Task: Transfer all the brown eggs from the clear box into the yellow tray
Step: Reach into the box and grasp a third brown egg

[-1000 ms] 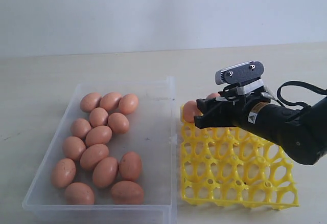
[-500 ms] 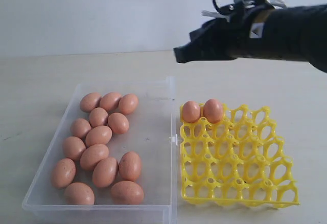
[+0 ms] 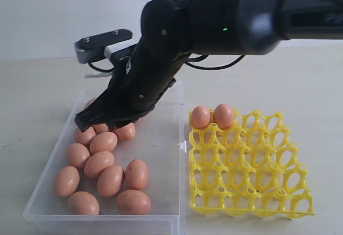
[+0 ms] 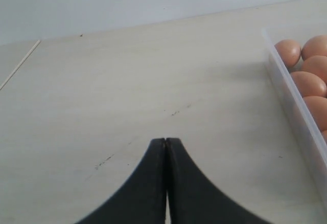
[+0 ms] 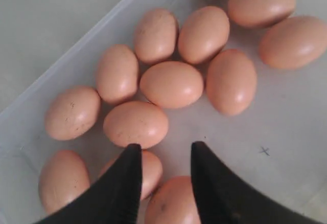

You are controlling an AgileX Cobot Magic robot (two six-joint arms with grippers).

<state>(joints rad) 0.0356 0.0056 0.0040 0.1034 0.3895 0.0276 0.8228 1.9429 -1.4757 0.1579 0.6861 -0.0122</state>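
Several brown eggs (image 3: 99,163) lie in the clear box (image 3: 161,149) on the left. Two more eggs (image 3: 201,117) (image 3: 223,116) sit in the far row of the yellow tray (image 3: 246,176). My right arm reaches across the middle, and its gripper (image 3: 88,121) hangs low over the far end of the box. In the right wrist view that gripper (image 5: 166,150) is open just above the eggs (image 5: 171,84), holding nothing; one egg (image 5: 171,206) lies below the gap. My left gripper (image 4: 166,141) is shut and empty over bare table beside the box wall (image 4: 294,106).
The box and tray stand side by side, almost touching, on a pale tabletop (image 3: 48,85). A plain wall rises behind it. My right arm's dark bulk (image 3: 214,20) hangs above the box's far edge and hides some of the eggs there.
My right gripper left the second egg in the tray, rose, then swung left and down over the clear box. Its jaws closed in passing and now stand apart again.
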